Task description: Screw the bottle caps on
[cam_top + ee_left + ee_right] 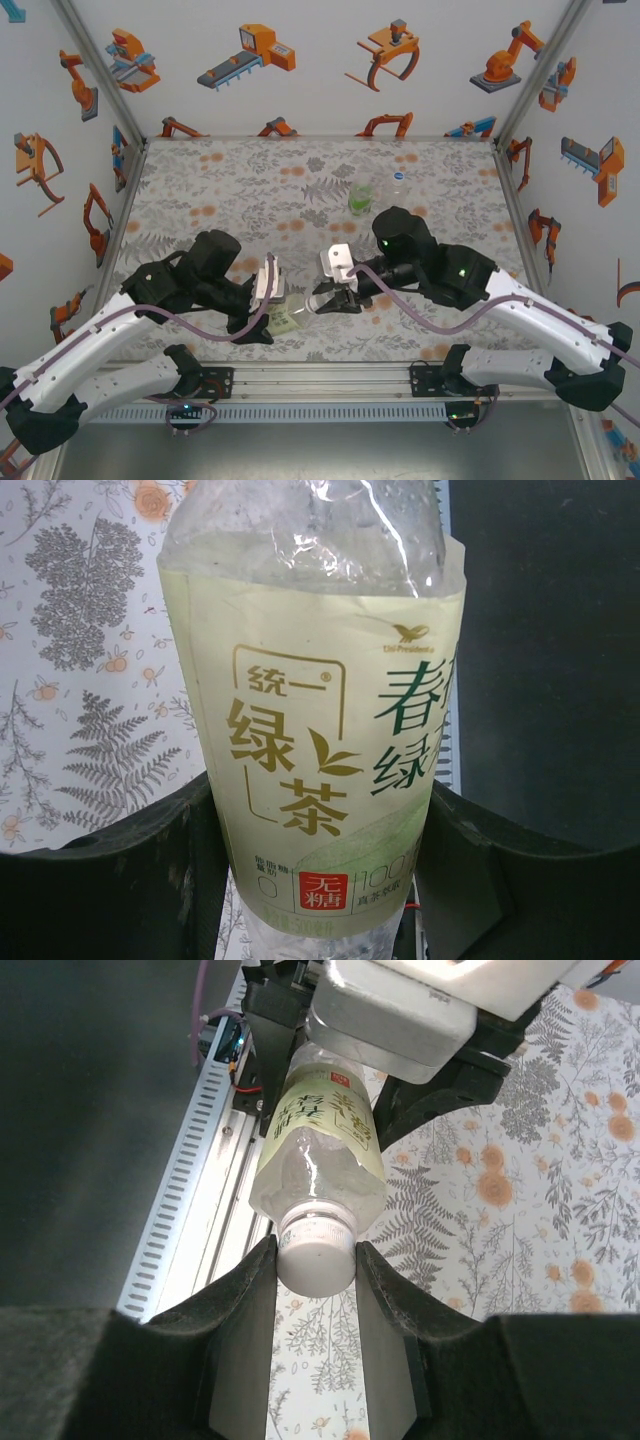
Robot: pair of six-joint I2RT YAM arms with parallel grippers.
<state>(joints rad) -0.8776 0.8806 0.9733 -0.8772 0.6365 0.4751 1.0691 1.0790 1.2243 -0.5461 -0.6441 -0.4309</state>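
Right gripper [315, 1260] was clamped on the white cap [316, 1245], seated on the neck of the yellow-green tea bottle [318, 1125]; left gripper [318, 815] gripped that bottle's body, horizontal between the arms. Tightness couldn't be judged. Green-label bottle [360, 197] and plain bottle [397, 181] stood far back, probably still to do.

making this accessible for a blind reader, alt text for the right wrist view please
The right end effector pinches a white cap at the mouth of a yellow-green-labelled bottle, which the left end effector grips by its body above a floral table.
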